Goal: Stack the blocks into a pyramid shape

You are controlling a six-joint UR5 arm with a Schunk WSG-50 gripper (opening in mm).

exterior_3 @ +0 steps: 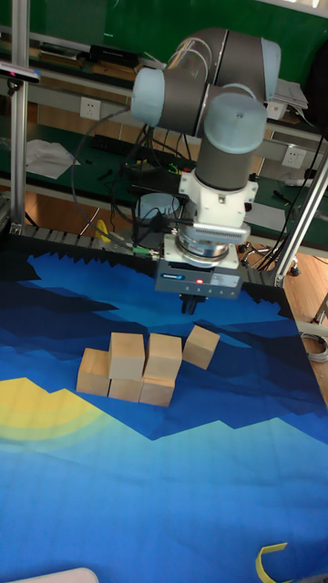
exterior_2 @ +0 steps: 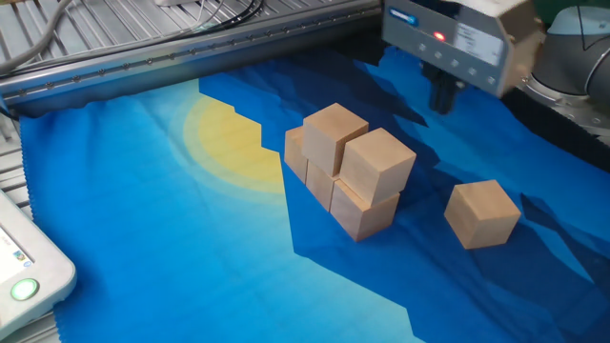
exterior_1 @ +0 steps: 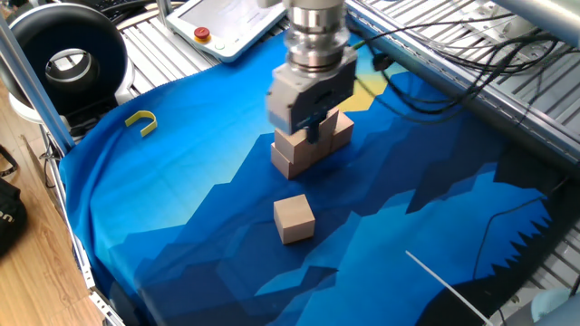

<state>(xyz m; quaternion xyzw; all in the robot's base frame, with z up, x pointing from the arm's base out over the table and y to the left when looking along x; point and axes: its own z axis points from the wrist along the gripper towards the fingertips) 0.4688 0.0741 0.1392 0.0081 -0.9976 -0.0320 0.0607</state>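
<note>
The claw hangs in the air above the blue cloth that covers the worktop, carrying nothing; its fingers sit close together, but whether they are fully closed cannot be told from these views. Just beneath and a little to one side of it stands the stacked group of blocks: a bottom row with two blocks set on top, side by side and touching. In the tall fixed view three bottom blocks can be made out, one of them sticking out uncovered at the far end of the row from the claw. No block touches the claw. The lone block rests flat on the cloth, apart from the stack; in the tall fixed view this lone block lies almost directly below the claw, slightly turned. A small yellow hook lies on the cloth well away from the claw, near the cloth's edge.
</note>
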